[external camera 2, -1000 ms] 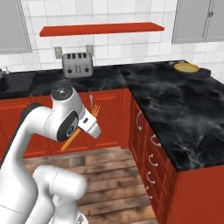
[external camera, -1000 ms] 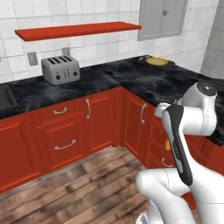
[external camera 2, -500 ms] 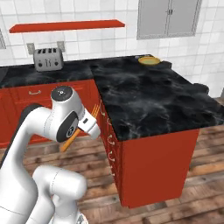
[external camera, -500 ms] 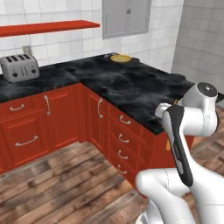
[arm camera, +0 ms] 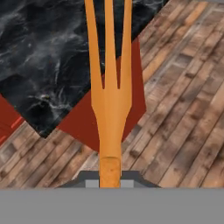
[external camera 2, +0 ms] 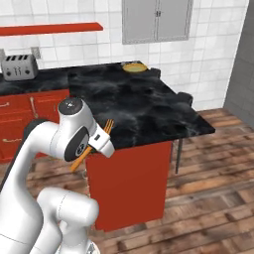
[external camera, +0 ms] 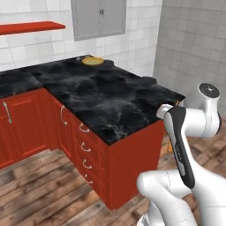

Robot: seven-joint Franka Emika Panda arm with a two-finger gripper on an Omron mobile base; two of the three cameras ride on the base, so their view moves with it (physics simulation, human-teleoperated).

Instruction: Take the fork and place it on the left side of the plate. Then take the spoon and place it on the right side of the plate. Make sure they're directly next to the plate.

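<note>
My gripper (external camera 2: 101, 138) is shut on the orange fork (external camera 2: 107, 127), held in front of my arm over the floor, beside the near end of the black counter (external camera 2: 141, 111). Seen from the hand, the fork (arm camera: 109, 87) rises out of the gripper (arm camera: 110, 178) with its tines pointing at the counter's corner. The plate (external camera 2: 134, 67), with its orange-yellow rim, sits at the counter's far end by the wall, also visible from the left base as the plate (external camera: 92, 61). The spoon is out of view.
A silver toaster (external camera 2: 19, 66) stands far left under a red shelf (external camera 2: 49, 29). A grey wall cabinet (external camera 2: 156, 20) hangs above the plate. Red drawers (external camera: 84, 150) face the wooden floor (external camera 2: 213, 198). A dark stool (external camera 2: 184, 97) stands at the counter's right edge.
The whole picture has shifted as the base drove: the toaster slid left and the counter's near end came into view. The fork stays clamped the same way in the gripper.
</note>
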